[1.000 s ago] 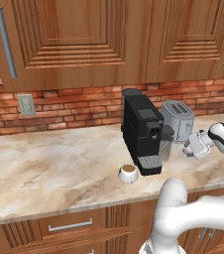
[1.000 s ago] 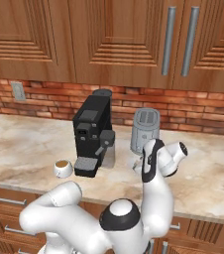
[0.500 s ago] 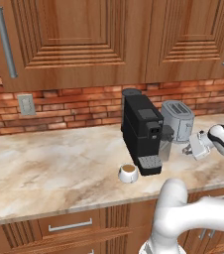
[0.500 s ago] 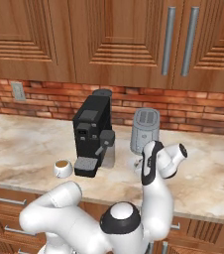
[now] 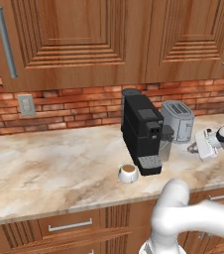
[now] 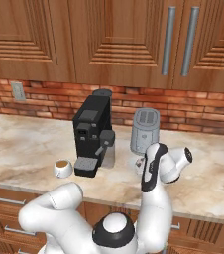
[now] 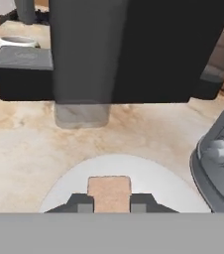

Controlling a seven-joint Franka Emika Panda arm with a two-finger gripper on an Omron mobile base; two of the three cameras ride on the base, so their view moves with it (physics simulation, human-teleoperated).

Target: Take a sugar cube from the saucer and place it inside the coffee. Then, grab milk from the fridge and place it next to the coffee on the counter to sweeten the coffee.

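A tan sugar cube lies on the white saucer, and my gripper is shut on it, one dark fingertip on each side. In the base views the gripper points down at the counter between the coffee machine and the toaster. The coffee, a small white cup of brown liquid, stands left of the machine's drip tray. The milk and the fridge are out of view.
A black coffee machine stands close behind the saucer. A silver toaster sits just to its right. Wooden cabinets hang above a brick wall, with drawers below the counter.
The fingers have closed from wide open onto the sugar cube. The arm has visibly moved, and the cup and the appliances stay put.
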